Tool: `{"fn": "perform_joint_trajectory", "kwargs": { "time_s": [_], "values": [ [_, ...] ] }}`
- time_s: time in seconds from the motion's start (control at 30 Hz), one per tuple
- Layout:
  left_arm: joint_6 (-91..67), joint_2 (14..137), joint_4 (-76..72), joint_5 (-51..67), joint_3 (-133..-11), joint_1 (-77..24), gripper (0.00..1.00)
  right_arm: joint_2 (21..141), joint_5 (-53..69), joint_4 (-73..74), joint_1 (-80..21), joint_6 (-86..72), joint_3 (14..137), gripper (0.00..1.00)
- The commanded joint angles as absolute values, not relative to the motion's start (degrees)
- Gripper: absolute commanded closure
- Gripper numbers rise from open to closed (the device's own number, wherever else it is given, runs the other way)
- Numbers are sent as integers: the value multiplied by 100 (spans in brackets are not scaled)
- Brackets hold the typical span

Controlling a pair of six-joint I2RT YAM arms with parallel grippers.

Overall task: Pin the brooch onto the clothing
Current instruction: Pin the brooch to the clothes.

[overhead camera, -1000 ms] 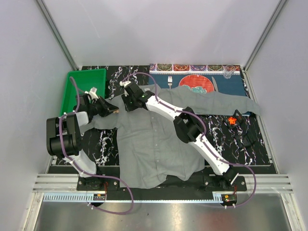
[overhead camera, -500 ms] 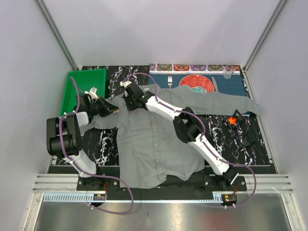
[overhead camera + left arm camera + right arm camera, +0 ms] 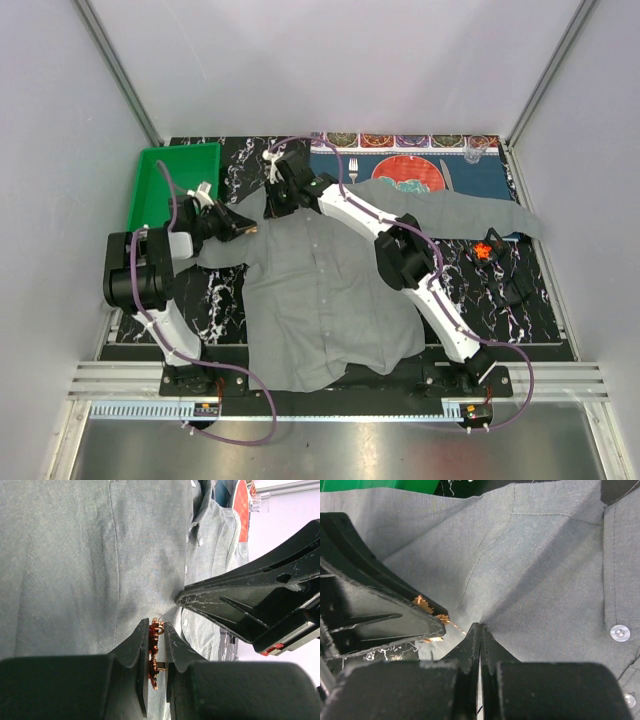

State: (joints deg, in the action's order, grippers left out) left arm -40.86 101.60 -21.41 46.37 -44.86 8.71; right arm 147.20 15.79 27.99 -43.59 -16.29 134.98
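Note:
The clothing (image 3: 320, 290), a grey button-up shirt, lies spread flat across the table. My left gripper (image 3: 157, 625) is shut on the brooch (image 3: 154, 650), a small orange and copper piece held edge-on, its pin end touching the fabric. In the top view this gripper (image 3: 246, 228) is at the shirt's left shoulder. My right gripper (image 3: 480, 626) is shut on a pinch of shirt fabric (image 3: 530, 580), which rises in a tent to its tips, right beside the brooch (image 3: 422, 604). From above, the right gripper (image 3: 272, 207) is near the collar.
A green bin (image 3: 175, 180) stands at the back left. A blue patterned placemat (image 3: 470, 178) lies at the back right, partly under the shirt's sleeve. A small orange object (image 3: 487, 249) and a black item (image 3: 515, 290) lie on the marble surface at right.
The right gripper has shut on the fabric and its arm has shifted toward the back, lifting the cloth. The left arm has edged right, still holding the brooch.

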Motion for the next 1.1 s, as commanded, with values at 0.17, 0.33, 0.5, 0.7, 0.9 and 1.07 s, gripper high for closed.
{"fn": "perform_joint_trajectory", "kwargs": {
  "time_s": [0.17, 0.33, 0.5, 0.7, 0.9, 1.07],
  "values": [
    [-5360, 10766, -4601, 5229, -4483, 835, 100, 14361, 2135, 2663, -4245, -1916, 13324, 100],
    [-5775, 10934, -5133, 5265, -4377, 835, 100, 14353, 2188, 2663, -4210, -1925, 13272, 100],
    [-5721, 10907, -4983, 5282, -4368, 844, 100, 14344, 2250, 2628, -4157, -1995, 13280, 100],
    [-5407, 10706, -4545, 5195, -4236, 905, 100, 14291, 2303, 2619, -4061, -1995, 13245, 100],
    [-4843, 10626, -3543, 4948, -4315, 932, 100, 14221, 2391, 2566, -4043, -2021, 13236, 100],
    [-4807, 10626, -3531, 5070, -4308, 1002, 100, 14194, 2452, 2549, -4025, -2030, 13228, 100]
  ]
}}
